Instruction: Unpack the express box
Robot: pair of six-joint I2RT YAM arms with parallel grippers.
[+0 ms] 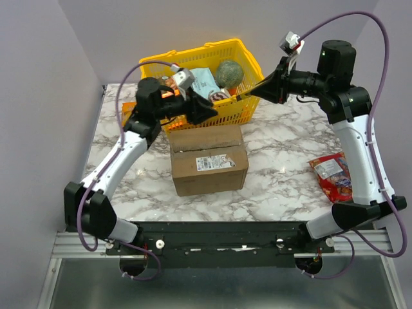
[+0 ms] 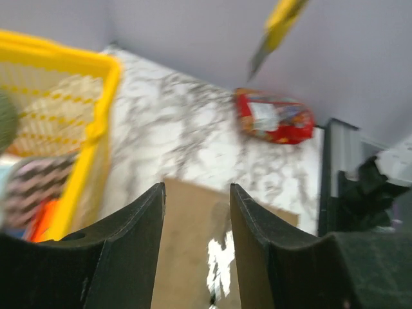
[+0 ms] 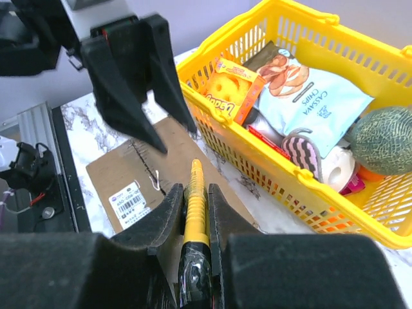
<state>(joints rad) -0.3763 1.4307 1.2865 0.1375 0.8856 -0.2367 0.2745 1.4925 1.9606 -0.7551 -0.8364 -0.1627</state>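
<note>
The express box point(image 1: 208, 159) sits closed at the middle of the marble tabletop point(image 1: 283, 167), just in front of the yellow basket point(image 1: 235, 114). It is plain brown corrugated card, with its top flaps meeting along a seam point(image 1: 206, 149) that runs side to side and a white printed label point(image 1: 215, 162) on the nearer flap. The right claw point(image 3: 193, 193) is pinched on a yellow box cutter point(image 3: 195, 212), whose tip points down toward the carton from above the basket's front wall. The left claw point(image 1: 205, 111) hangs spread and empty over the box's far edge. The step in hand looks to be slitting the seam. To do it well, the blade should probably come down at one end of the seam, stay shallow so it parts only the closure and spares whatever lies inside, and travel straight along the join. The left claw would help most by pressing a flap to steady the box, well clear of the blade's path. Whether tape covers the seam cannot be told.
</note>
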